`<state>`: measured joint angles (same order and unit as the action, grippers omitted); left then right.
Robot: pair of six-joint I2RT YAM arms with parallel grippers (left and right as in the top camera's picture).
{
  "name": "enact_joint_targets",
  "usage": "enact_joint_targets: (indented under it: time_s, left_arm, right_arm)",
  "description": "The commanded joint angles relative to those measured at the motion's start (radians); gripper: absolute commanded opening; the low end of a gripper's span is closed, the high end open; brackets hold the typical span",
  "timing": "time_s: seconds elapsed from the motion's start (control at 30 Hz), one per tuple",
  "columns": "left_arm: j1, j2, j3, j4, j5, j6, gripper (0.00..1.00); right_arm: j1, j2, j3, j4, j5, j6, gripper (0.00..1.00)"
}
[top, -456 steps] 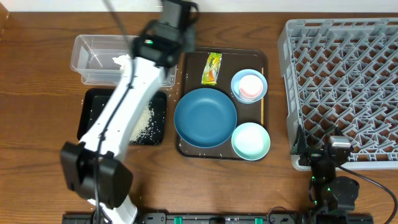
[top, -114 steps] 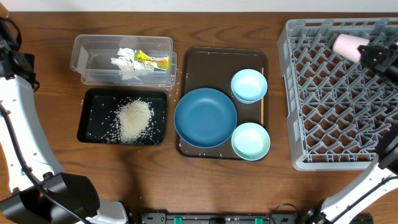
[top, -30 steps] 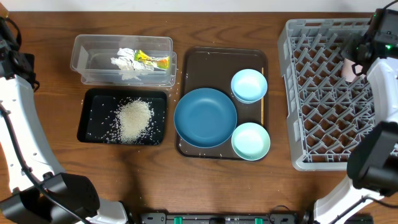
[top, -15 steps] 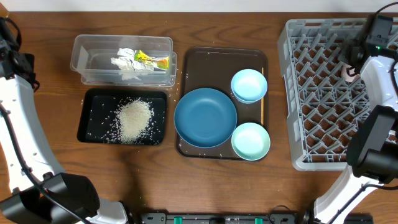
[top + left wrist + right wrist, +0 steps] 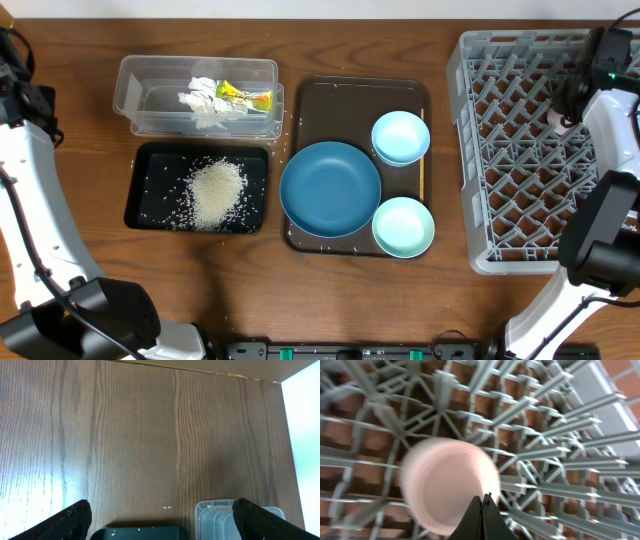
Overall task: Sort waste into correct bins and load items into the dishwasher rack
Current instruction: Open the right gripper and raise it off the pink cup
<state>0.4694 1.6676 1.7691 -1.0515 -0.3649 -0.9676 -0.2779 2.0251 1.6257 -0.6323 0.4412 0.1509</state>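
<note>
Left fingers (image 5: 70, 521) gape, right fingers (image 5: 476, 521) pinch together over one pink cup (image 5: 445, 485), two bowls (image 5: 401, 136) (image 5: 403, 226) elsewhere.

Ahead of the left jaws I see a dark wood-grain table (image 5: 150, 435) — glare on it to their left. Right of the jaws, past its edge, a bright pale surface (image 5: 306, 435) — unidentifiable.

Robot lab: wood table (image 5: 340, 300), dish rack (image 5: 465, 160)
</note>
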Motion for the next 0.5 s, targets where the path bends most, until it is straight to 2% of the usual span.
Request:
enact_joint_targets:
  time_s: [0.0,0.13,0.27,0.33,0.37,0.47]
  left_arm:
    - [0.002,0.001,0.002,-0.006,-0.01,0.009,0.92]
    - [0.002,0.001,0.002,-0.006,-0.009,0.009,0.92]
    - [0.002,0.001,0.002,-0.006,-0.009,0.009,0.92]
    - [0.002,0.001,0.002,-0.006,-0.009,0.009,0.92]
    - [0.002,0.001,0.002,-0.006,-0.009,0.009,0.92]
    - [0.002,0.001,0.002,-0.006,-0.009,0.009,0.92]
  right_arm:
    - [0.002,-0.084,-0.01,-0.01,0.043,0.029,0.01]
    - [0.023,-0.192,-0.01,-0.014,-0.262,0.028,0.12]
    - [0.051,-0.296,-0.01,0.024,-0.76,-0.018,0.4]
    - [0.073,-0.323,-0.01,0.069,-0.924,-0.021,0.56]
    - [0.092,-0.332,-0.01,0.084,-0.969,-0.018,0.6]
    - [0.168,-0.338,-0.01,0.055,-0.961,0.01,0.6]
